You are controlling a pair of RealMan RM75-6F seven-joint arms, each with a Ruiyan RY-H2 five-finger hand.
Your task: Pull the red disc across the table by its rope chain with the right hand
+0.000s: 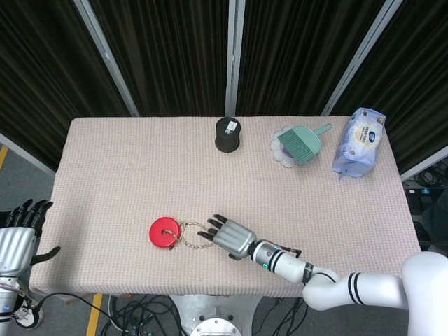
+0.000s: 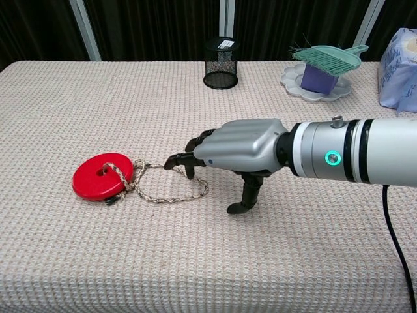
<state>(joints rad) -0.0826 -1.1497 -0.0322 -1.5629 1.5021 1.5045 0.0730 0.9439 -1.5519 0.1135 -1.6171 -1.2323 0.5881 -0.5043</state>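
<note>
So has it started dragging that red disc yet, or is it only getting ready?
Only getting ready. The right hand is over the far end of the rope chain, fingers spread, nothing visibly gripped. The red disc lies flat on the table. Grasping the chain and pulling are left. The left hand is off the table's edge.

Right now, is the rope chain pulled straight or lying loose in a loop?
Loose in a loop: the rope chain curves slack on the table beside the red disc, and the right hand above it holds nothing.
</note>
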